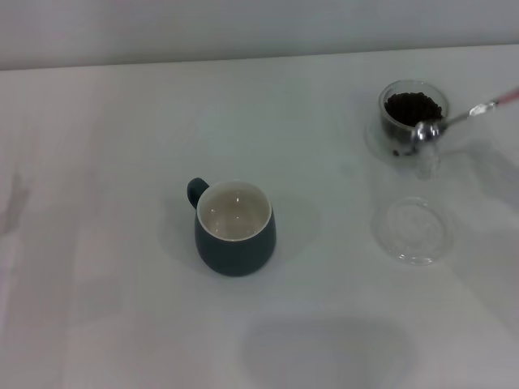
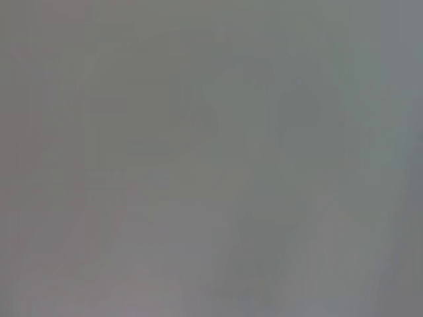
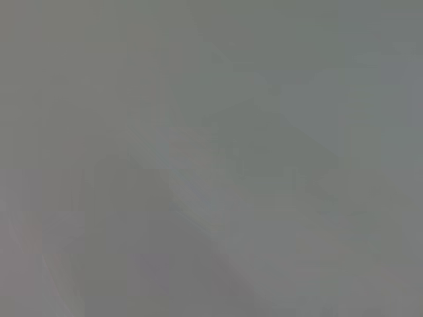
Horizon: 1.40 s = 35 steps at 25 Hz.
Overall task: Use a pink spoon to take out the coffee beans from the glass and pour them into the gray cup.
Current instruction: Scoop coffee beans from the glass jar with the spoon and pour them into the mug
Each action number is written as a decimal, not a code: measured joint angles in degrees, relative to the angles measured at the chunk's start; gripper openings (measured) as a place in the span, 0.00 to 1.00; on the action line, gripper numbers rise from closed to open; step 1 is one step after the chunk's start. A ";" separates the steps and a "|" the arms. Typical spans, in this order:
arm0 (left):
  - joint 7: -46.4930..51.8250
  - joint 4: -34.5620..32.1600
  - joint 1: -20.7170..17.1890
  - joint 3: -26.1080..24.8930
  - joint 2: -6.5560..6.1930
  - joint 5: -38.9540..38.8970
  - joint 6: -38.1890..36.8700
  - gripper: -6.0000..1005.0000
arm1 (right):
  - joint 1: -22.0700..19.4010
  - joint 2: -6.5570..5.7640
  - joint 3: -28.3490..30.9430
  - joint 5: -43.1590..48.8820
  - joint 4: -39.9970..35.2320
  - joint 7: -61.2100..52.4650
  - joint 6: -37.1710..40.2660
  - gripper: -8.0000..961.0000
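Nearest in the head view, the gray cup (image 1: pixel 234 228) is sitting upright on the white counter (image 1: pixel 97 243), its white inside showing bare and its small handle turned toward the far left. Off to its right, well apart, a shallow clear dish (image 1: pixel 410 230) is lying flat. Farther back on the right, the glass (image 1: pixel 413 113) is standing with the coffee beans (image 1: pixel 414 105) heaped dark inside it. The pink spoon (image 1: pixel 454 122) is slanting in from the right edge, its silver bowl hanging at the glass's near rim, its pink handle running out of view. The right gripper is nearly closed, but the left is not showing here, so I cannot tell how its fingers are set. Both wrist views are giving only a featureless gray haze, adding nothing the head view lacks.
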<state>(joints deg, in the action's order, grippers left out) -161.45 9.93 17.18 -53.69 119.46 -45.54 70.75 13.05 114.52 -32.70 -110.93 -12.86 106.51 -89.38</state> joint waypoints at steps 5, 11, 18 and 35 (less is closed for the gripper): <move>0.00 0.01 0.26 0.11 -0.01 0.09 0.01 0.89 | 4.58 0.00 0.00 -0.24 -4.95 3.60 1.77 0.16; 0.00 0.01 0.11 0.17 0.06 0.13 0.01 0.89 | 7.15 0.04 -0.66 0.81 -8.18 9.67 6.75 0.16; 0.05 0.01 0.06 0.21 0.18 0.13 -0.52 0.89 | 6.89 0.35 -0.74 1.44 -8.19 14.01 12.42 0.16; 0.09 0.60 0.66 0.26 0.18 0.29 -0.79 0.89 | 7.73 0.71 -0.97 1.49 -4.26 20.35 17.30 0.16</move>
<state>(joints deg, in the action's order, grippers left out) -161.36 10.53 17.84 -53.43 119.64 -45.25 69.97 20.78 115.23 -33.67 -109.44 -17.12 126.86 -72.07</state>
